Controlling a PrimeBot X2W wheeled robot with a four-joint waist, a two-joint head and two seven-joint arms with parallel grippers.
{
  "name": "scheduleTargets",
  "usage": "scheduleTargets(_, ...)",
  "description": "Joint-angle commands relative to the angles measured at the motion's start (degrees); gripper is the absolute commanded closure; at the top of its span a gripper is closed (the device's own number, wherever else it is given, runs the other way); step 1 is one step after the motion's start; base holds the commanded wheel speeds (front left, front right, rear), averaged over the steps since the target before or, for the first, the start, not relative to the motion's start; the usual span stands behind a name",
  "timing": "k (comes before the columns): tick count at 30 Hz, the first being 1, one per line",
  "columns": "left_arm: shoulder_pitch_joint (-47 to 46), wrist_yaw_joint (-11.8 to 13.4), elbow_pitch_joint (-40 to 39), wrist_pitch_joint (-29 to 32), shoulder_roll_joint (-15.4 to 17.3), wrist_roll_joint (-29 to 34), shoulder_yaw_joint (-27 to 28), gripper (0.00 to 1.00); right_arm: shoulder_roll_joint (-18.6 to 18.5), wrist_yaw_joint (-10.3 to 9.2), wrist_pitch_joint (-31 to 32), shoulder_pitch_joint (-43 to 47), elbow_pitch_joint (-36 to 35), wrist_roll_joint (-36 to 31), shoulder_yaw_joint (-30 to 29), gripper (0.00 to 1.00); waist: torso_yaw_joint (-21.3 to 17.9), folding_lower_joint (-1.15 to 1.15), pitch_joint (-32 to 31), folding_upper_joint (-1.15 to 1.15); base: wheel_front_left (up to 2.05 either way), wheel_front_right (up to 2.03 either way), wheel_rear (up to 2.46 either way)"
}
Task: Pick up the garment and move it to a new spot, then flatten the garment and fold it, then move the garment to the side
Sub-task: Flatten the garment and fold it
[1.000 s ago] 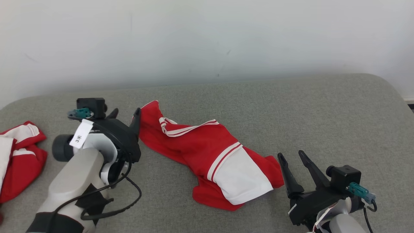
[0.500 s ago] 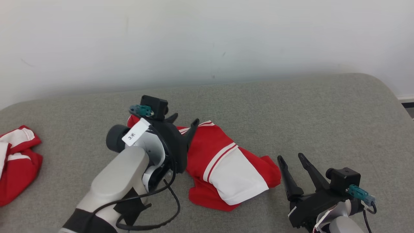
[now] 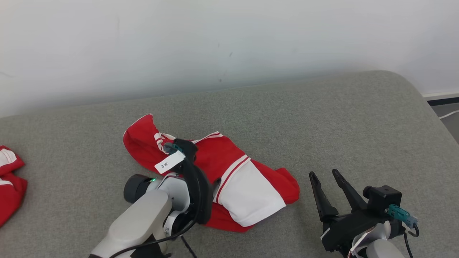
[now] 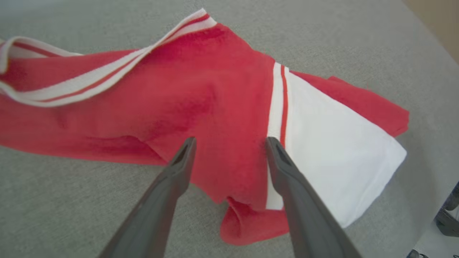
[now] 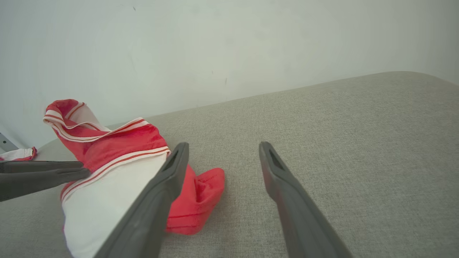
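The garment [image 3: 251,190] is a red shirt with white panels and striped trim, lying crumpled on the grey padded surface [image 3: 322,114]. My left gripper [image 4: 229,141] is over its middle, open, with nothing between the fingers; its tips point at the red cloth [image 4: 200,93] beside the white striped panel [image 4: 333,143]. I cannot tell whether they touch the cloth. My right gripper [image 3: 323,174] stands open and empty just right of the garment's red end [image 5: 200,200]. The left fingers [image 5: 43,175] also show in the right wrist view.
A second red and white garment [image 3: 9,179] lies at the surface's far left edge. A pale wall [image 3: 229,43] runs behind the surface. The rounded right corner [image 3: 412,86] drops to the floor [image 3: 448,114]. Bare grey cloth stretches behind and to the right of the garment.
My left arm has swung right from the garment's left corner to above its middle, still open. The head view has shifted. The right gripper has stayed put.
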Motion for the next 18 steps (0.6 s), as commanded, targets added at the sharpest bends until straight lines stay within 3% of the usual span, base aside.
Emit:
scheduleTargets(1,0.8,0.3,0.0,0.3,0.5,-0.6,-0.1,0.00,-0.2,-0.02,-0.3,-0.2,0.0,0.4,-0.1,0.00,-0.1,0.00,0.2,-0.01,0.00,0.00,0.00)
scheduleTargets(10,2.6,-1.3,-1.5,1.6,0.1,-4.5,1.6,0.00,-0.2,-0.02,-0.4,-1.1,0.0,0.5,0.2,0.00,-0.1,0.00,1.4,-0.01,0.00,0.00,0.00)
scheduleTargets(13,1.7,-1.6,-2.3,-0.7,0.0,-4.3,2.1,0.84,-0.2,-0.02,-0.5,-1.2,0.2,0.6,0.4,0.00,-0.1,0.00,1.7,-0.01,0.00,0.00,0.00)
scheduleTargets(15,1.0,-2.0,-2.8,-2.8,-0.1,-3.9,2.4,1.00,-0.2,-0.02,-0.5,-1.4,0.3,0.6,0.5,0.00,-0.2,0.00,1.7,-0.01,0.00,0.00,0.00)
scheduleTargets(18,0.6,-2.6,-3.1,-5.1,-0.2,-4.4,3.1,1.00,-0.2,-0.02,-0.5,-1.5,0.5,0.7,0.6,0.00,-0.2,0.00,1.7,-0.01,0.00,0.00,0.00)
